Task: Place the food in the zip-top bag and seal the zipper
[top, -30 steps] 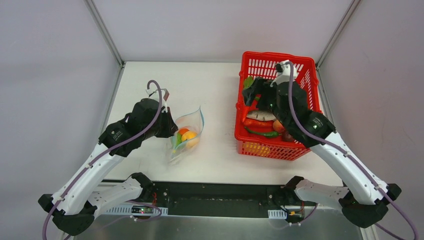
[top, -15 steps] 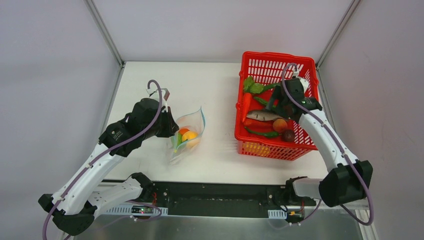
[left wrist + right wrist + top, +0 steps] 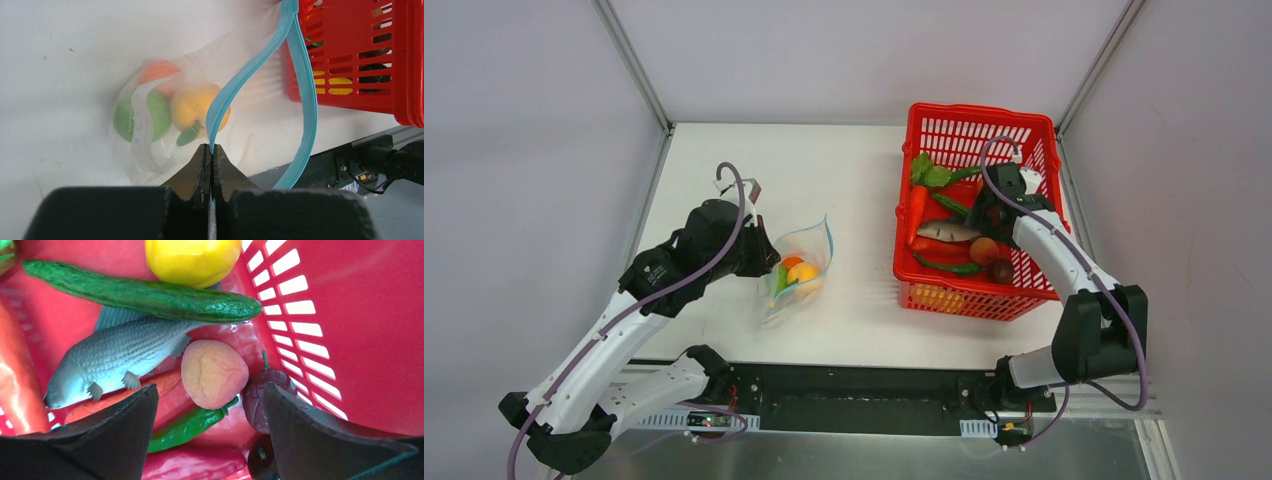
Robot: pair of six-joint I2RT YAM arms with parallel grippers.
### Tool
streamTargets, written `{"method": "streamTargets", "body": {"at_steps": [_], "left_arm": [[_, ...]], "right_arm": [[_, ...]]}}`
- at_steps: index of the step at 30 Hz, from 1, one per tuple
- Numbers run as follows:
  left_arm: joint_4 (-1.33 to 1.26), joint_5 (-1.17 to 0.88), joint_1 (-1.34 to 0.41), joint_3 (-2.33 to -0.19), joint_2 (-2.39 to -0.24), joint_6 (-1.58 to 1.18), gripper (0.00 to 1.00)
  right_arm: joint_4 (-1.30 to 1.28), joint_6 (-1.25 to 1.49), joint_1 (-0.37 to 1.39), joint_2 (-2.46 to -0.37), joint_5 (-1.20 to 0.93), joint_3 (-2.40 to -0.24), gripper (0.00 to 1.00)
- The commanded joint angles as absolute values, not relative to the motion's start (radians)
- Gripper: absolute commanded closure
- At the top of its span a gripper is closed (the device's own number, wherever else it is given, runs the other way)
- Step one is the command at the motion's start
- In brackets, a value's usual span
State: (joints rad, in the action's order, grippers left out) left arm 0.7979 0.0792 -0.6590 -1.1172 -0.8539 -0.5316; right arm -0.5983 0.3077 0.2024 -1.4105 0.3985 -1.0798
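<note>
The clear zip-top bag (image 3: 802, 268) lies left of centre on the table with its mouth held open. My left gripper (image 3: 211, 150) is shut on one lip of the teal zipper (image 3: 250, 65), and the other lip curves away to the right. Inside the bag are an orange ball (image 3: 200, 107), a green piece (image 3: 142, 115) and an orange-red piece (image 3: 156, 71). My right gripper (image 3: 210, 390) hangs open inside the red basket (image 3: 984, 112), just above a peach ball (image 3: 214, 372). A dark purple ball (image 3: 260, 400) lies by its right finger. Nothing is between the fingers.
The basket also holds a grey toy fish (image 3: 120, 357), a long green cucumber (image 3: 140, 295), a yellow piece (image 3: 192, 260), a carrot (image 3: 916, 210), a green chilli (image 3: 187, 427) and red peppers. The basket's mesh wall (image 3: 350, 340) is close on the right gripper's right side.
The right arm has swung from the basket's left-centre to its right side, with the gripper turned down over the peach ball. The left arm and the bag have stayed put.
</note>
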Motion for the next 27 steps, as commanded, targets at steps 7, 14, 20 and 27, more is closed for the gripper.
{"method": "streamTargets", "body": {"at_steps": [7,14,20,27], "left_arm": [[0.782,0.071,-0.651,-1.113,-0.839,-0.538,1.0],[0.777,0.068,-0.651,-1.107,-0.845,-0.538,1.0],[0.77,0.064,-0.651,-1.103,-0.848,-0.54,1.0],[0.766,0.062,-0.651,-1.096,-0.848,-0.543,1.0]], "right_arm": [[-0.544,0.313,0.171,-1.486,0.347,-1.05,0.24],[-0.535,0.295,0.148,-1.527,0.31,-1.009,0.24],[-0.51,0.283,0.144,-1.564,0.301,-1.011,0.25],[-0.465,0.261,0.144,-1.539,0.191,-0.996,0.46]]}}
